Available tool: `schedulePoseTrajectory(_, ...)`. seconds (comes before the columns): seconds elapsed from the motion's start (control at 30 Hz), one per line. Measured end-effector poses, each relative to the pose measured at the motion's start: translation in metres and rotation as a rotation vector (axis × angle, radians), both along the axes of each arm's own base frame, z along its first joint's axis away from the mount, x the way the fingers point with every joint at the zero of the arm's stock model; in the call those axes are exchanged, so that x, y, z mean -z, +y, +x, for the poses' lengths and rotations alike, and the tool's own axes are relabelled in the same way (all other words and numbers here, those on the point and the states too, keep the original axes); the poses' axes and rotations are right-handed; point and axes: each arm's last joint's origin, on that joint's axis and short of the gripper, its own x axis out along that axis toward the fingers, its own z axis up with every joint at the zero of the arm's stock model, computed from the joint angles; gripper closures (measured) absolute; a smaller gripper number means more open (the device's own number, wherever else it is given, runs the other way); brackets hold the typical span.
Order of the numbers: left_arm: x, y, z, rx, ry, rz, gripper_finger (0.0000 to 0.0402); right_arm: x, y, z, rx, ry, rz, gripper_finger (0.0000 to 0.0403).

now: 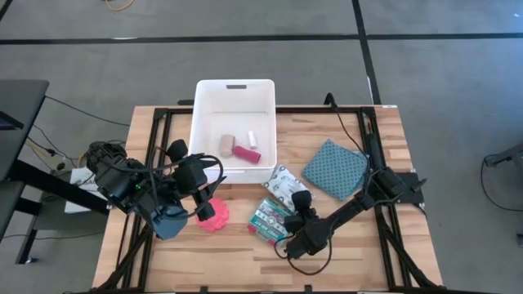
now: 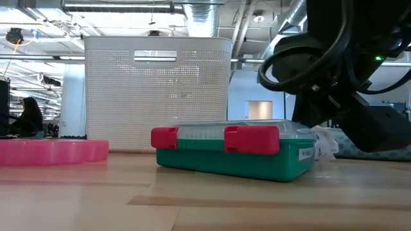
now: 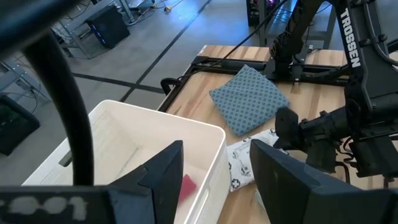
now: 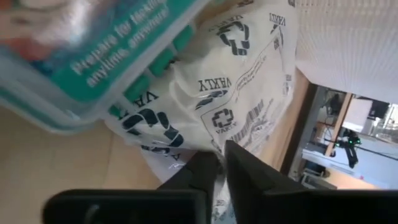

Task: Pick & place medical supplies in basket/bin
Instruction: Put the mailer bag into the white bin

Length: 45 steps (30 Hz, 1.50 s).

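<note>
The right gripper, fingers together, is pinched on the white pouch at centre frame; the left gripper's fingers are held apart.

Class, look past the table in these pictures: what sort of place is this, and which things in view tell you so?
Probably a robotics lab in an open industrial workspace. Exposed ceiling ducts run overhead, the grey floor carries black marking lines, and a wooden table on a black frame carries two robot arms.

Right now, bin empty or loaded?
Loaded, partly. The white bin holds a magenta piece, a beige roll and a small white tube; most of its floor is bare.
</note>
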Motion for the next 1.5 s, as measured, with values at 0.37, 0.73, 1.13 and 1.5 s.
schedulePoseTrajectory(0.37,0.0,0.0,0.0,0.001,0.001,0.002,0.0226,-0.014,0.016,-0.008,0.036,0.067,0.037,0.0402)
schedulePoseTrajectory(0.73,0.0,0.0,0.0,0.002,0.002,0.003,0.0226,-0.114,0.094,-0.028,-0.031,-0.199,0.136,0.0402)
schedulePoseTrajectory(1.13,0.0,-0.001,0.0,0.016,0.013,-0.019,0.0226,-0.177,0.102,-0.015,-0.257,-0.602,-0.125,0.0403)
schedulePoseTrajectory(1.5,0.0,-0.001,0.0,0.013,0.01,-0.016,0.0226,-0.203,-0.011,0.055,-0.097,-0.551,-0.576,0.0403)
